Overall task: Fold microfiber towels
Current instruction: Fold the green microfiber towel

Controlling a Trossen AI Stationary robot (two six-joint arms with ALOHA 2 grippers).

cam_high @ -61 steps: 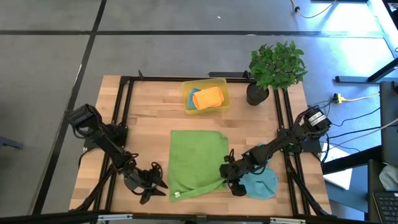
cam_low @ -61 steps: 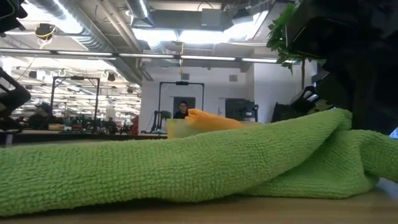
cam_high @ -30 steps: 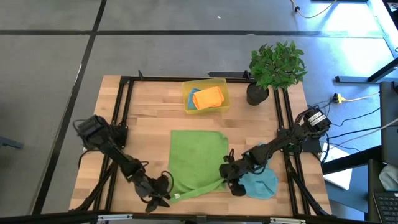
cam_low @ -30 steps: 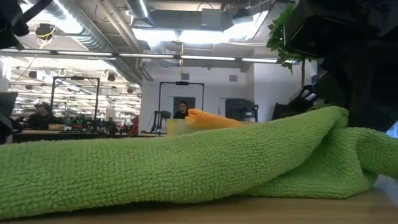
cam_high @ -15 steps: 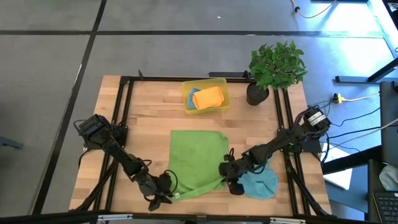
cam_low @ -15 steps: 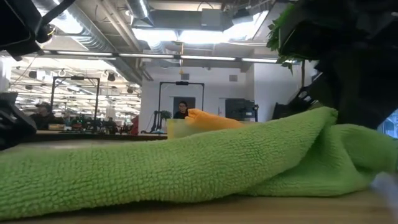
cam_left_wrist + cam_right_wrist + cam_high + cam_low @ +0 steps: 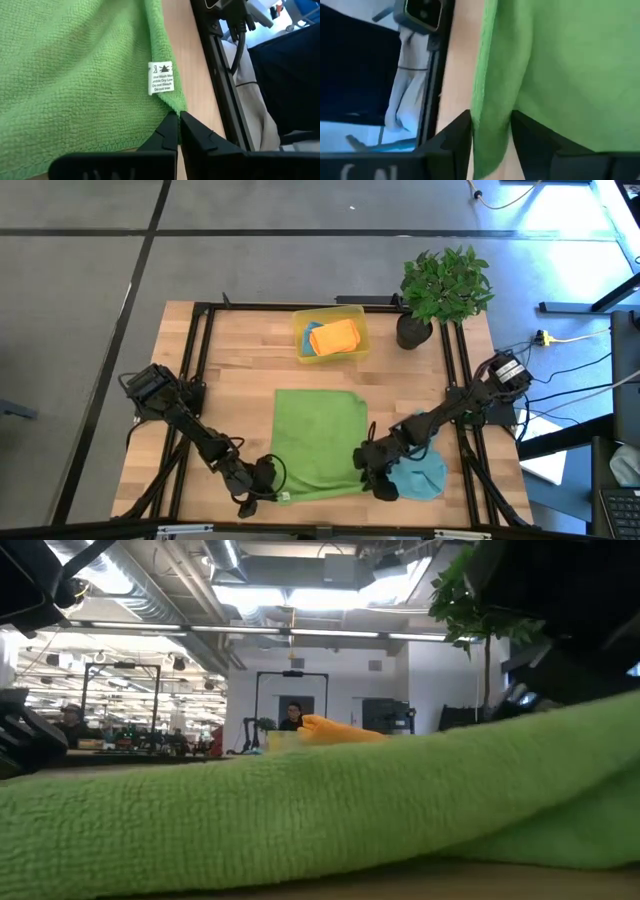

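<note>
A green microfiber towel (image 7: 318, 442) lies spread on the wooden table toward its near edge; in the low view this green towel (image 7: 320, 810) fills the foreground. My left gripper (image 7: 270, 492) is shut at its near-left corner, beside a white care tag (image 7: 161, 77). My right gripper (image 7: 372, 478) is at the near-right corner, open, with the towel's side edge (image 7: 492, 115) running between its fingers. A teal towel (image 7: 420, 475) lies bunched under the right arm. An orange towel (image 7: 333, 335) rests in the yellow bin (image 7: 300, 320). My left gripper pinches the green towel's near-left corner (image 7: 175, 107) between its two fingertips, just past the tag. The fingers slant down from the table's left. The rest of the towel lies flat on the table, except where its near edge rises toward my right gripper. My right gripper has the towel's edge between its fingers (image 7: 455, 137); whether they touch it I cannot tell.
A potted plant (image 7: 440, 290) stands at the far right corner. Black frame rails (image 7: 190, 380) run along the table's left and right sides. Bare wood lies between the green towel and the bin.
My left gripper has moved down to the green towel's near-left corner and shut on it. The folded strip along the towel's near edge has spread out toward the table's near edge, so the towel now lies squarer and flatter.
</note>
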